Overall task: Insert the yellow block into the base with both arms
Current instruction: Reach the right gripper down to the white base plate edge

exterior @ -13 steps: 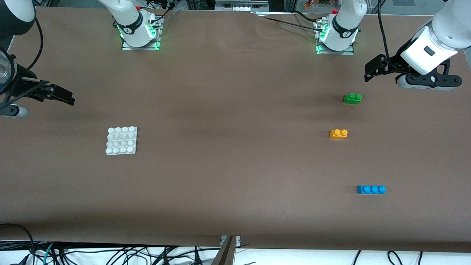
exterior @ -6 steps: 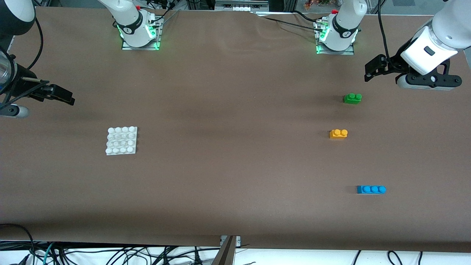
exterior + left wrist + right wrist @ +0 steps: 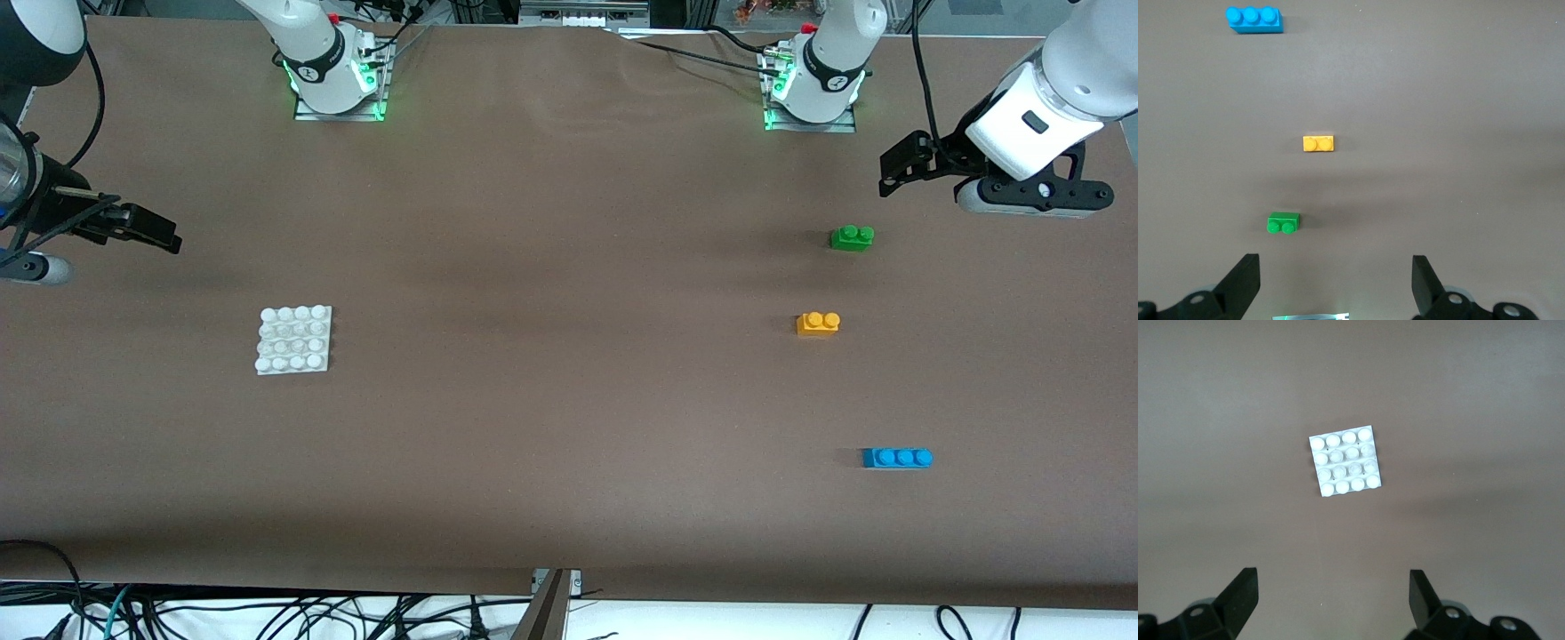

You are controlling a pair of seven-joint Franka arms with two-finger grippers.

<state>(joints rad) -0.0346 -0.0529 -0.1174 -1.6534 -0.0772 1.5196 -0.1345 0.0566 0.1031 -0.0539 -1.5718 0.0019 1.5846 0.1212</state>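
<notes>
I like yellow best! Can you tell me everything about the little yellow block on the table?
The small yellow-orange plastic brick has two round studs on top and a boxy body. It lies flat, studs up, on the brown table toward the left arm's end, nearer the front camera than the green two-stud brick and farther than the blue three-stud brick. Only the table touches it; no gripper is near it.

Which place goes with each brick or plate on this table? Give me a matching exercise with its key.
Things:
1. yellow block
2. green brick
3. blue brick
4. base

Places:
A. nearest the front camera
B. toward the right arm's end of the table
C. between the other two bricks
D. the brick farthest from the front camera

Pairs: 1-C, 2-D, 3-A, 4-B
</notes>
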